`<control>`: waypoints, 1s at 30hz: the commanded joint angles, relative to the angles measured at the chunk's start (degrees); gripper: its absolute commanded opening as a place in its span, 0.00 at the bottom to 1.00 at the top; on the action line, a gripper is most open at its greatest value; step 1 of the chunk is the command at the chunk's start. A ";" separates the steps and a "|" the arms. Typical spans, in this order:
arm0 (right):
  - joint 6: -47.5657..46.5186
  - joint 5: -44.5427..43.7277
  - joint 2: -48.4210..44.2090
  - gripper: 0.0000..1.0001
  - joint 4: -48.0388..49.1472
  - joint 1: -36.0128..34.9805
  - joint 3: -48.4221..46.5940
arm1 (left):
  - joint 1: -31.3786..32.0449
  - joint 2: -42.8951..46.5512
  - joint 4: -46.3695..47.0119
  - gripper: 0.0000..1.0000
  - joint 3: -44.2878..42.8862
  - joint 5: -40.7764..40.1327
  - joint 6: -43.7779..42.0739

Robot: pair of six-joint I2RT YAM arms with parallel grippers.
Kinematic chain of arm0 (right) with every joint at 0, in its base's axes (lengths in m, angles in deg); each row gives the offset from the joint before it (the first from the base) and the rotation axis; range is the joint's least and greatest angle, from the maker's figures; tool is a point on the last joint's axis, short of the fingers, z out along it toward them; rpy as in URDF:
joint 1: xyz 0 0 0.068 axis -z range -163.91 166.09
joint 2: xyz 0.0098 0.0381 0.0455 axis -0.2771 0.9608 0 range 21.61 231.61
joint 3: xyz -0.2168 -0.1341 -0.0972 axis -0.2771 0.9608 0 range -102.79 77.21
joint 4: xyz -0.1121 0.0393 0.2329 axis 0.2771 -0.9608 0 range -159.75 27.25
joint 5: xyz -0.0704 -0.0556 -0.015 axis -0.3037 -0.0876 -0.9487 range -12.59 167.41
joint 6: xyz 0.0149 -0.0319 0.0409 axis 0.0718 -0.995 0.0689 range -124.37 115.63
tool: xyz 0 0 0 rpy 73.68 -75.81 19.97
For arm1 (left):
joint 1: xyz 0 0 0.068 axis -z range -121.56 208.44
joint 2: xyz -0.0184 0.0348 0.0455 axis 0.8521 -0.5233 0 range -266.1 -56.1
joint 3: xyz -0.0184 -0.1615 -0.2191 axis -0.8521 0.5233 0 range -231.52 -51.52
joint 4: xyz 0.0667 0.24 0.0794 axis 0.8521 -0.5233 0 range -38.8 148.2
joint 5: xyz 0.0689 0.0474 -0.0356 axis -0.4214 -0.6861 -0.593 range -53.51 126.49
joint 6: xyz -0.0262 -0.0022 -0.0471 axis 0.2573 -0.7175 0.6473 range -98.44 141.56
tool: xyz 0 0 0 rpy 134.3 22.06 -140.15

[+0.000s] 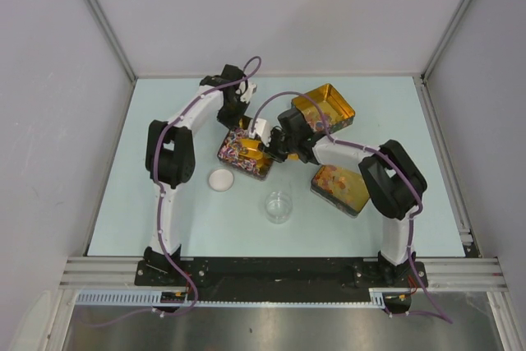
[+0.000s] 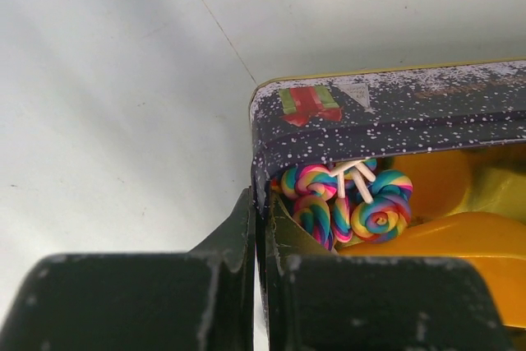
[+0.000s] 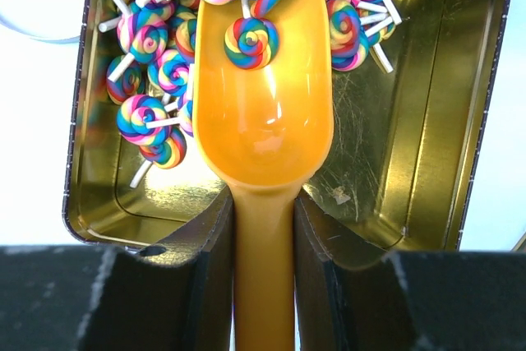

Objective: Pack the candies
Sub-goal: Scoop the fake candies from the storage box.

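Observation:
The candies (image 3: 156,88) are small rainbow-swirl lollipops on white sticks, heaped at the far end of an open gold tin (image 3: 411,121). My right gripper (image 3: 264,219) is shut on the handle of an orange scoop (image 3: 263,121). The scoop's bowl lies inside the tin with one candy (image 3: 251,43) in it and its front edge against the heap. My left gripper (image 2: 261,211) is shut on the tin's dark speckled wall (image 2: 386,108) at a corner, with candies (image 2: 362,203) just inside. In the top view the two grippers meet at this tin (image 1: 261,172) in mid-table.
A second open gold tin (image 1: 325,108) stands behind the right gripper. A third open gold tin lies to the right. A small white round lid (image 1: 221,180) and a clear cup (image 1: 279,205) sit nearer the arm bases.

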 commanded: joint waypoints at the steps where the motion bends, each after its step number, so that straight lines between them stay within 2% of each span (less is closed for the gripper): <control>1: -1.34 -0.58 1.78 0.00 5.03 -1.20 -0.44 | 0.44 5.53 -0.51 0.00 -0.06 2.41 0.19; 6: 1.72 2.22 1.78 0.00 5.91 -0.59 -0.44 | 0.53 5.52 -0.51 0.00 0.11 2.15 0.10; 10: 4.81 8.37 0.20 0.00 5.74 3.00 -0.35 | 0.44 5.53 -0.42 0.00 0.55 2.06 0.10; 16: 5.96 12.60 -2.87 0.00 5.39 5.74 0.61 | 0.27 5.26 -0.34 0.00 0.73 1.63 -0.25; 30: 1.66 11.38 -9.38 0.00 8.29 6.00 9.66 | -0.08 4.83 -0.34 0.00 0.55 0.31 -0.69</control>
